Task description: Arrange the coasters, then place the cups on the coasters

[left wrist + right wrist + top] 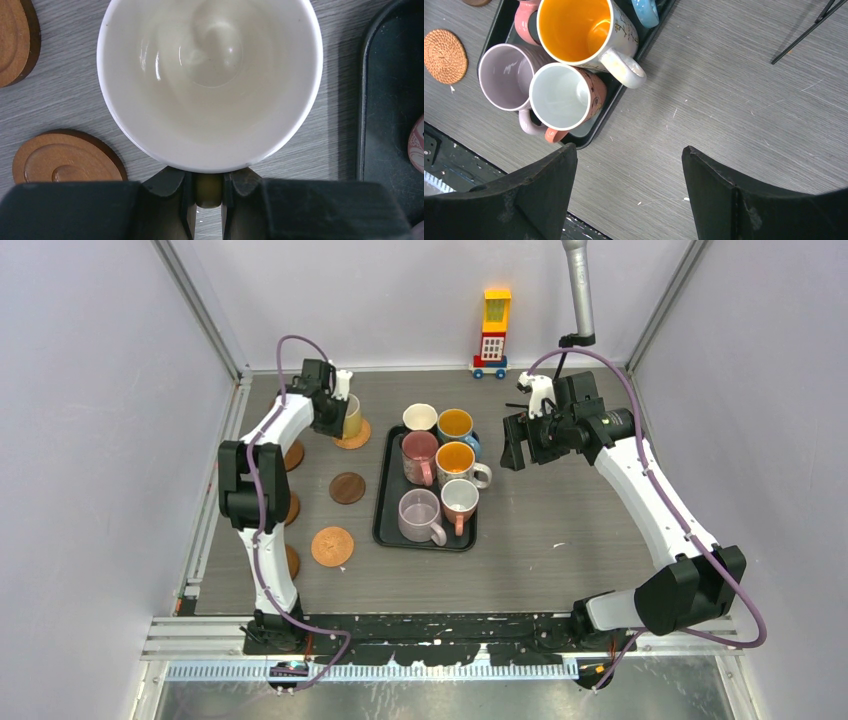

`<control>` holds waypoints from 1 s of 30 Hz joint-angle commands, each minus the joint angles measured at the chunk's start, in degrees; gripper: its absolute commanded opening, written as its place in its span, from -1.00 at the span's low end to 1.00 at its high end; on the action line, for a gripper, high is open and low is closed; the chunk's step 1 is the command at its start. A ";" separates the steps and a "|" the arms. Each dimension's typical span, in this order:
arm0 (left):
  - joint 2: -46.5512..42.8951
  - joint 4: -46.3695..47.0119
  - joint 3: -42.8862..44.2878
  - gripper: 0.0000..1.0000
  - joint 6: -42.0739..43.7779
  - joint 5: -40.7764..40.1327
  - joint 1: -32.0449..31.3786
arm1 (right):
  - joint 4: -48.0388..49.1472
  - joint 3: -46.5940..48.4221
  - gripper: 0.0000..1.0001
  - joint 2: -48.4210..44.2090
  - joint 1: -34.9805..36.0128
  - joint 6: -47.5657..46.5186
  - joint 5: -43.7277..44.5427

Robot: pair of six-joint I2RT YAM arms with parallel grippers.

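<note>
the pale yellow mug [210, 75] is clamped at its handle by the left gripper [208, 196], over an orange coaster [356, 439] left of the black tray [385, 512] — six mugs [420, 456] are crowded on it. the right gripper [629, 156] is spread wide, nothing between its jaws, beside the tray.

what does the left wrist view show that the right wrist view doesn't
Only left wrist: the left hand shut on the handle of the yellow mug, seen from above.
Only right wrist: the open right hand, the lilac mug, salmon mug, orange-inside mug and a woven coaster.
Both: the tray, the table and brown coasters, though I can't tell whether any is the same one.
</note>
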 commanded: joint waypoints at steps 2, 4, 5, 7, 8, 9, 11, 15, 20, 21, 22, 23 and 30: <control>-0.49 1.34 1.81 -0.51 -0.06 -0.37 0.11 | 0.31 1.08 0.62 -0.03 -0.18 -0.56 -0.93; -1.18 0.77 1.63 -0.42 0.01 -0.61 0.11 | 0.40 1.11 0.62 -0.01 -0.16 -0.56 -1.06; -1.66 0.64 1.46 -0.36 0.15 -0.80 0.11 | 0.39 1.10 0.62 -0.02 -0.13 -0.56 -1.14; -2.73 0.27 1.04 -0.22 0.26 -1.19 0.11 | 0.34 1.13 0.62 0.07 -0.14 -0.56 -1.32; -3.42 0.02 0.77 -0.15 0.35 -1.23 0.11 | 0.32 1.21 0.62 0.07 -0.12 -0.58 -1.37; -4.08 -0.19 0.58 -0.07 0.42 -1.33 0.10 | 0.27 1.22 0.62 0.03 -0.18 -0.56 -1.41; -6.01 -0.76 0.15 0.12 0.39 -1.68 0.16 | 0.30 1.11 0.62 -0.10 -0.14 -0.56 -1.57; -9.91 -1.73 -0.42 0.41 0.38 -2.89 0.20 | 0.37 0.82 0.62 -0.36 -0.18 -0.56 -1.85; -15.52 -4.09 0.01 0.51 0.72 -2.24 0.17 | 0.32 0.37 0.63 -0.84 -0.15 -0.39 -2.38; -16.58 -4.92 0.21 0.51 0.73 -1.64 0.19 | 0.58 0.16 0.63 -0.95 -0.16 -0.32 -2.38; -17.45 -5.84 0.44 0.52 0.66 -0.81 0.20 | 0.69 0.03 0.63 -1.12 -0.19 -0.18 -2.38; -18.27 -6.79 0.73 0.51 0.18 0.41 0.12 | 0.87 -0.16 0.63 -1.27 -0.17 -0.06 -2.38; -24.18 -9.02 -3.83 0.56 -4.95 1.90 -7.42 | 1.37 -0.86 0.63 -1.78 -0.18 0.17 -2.30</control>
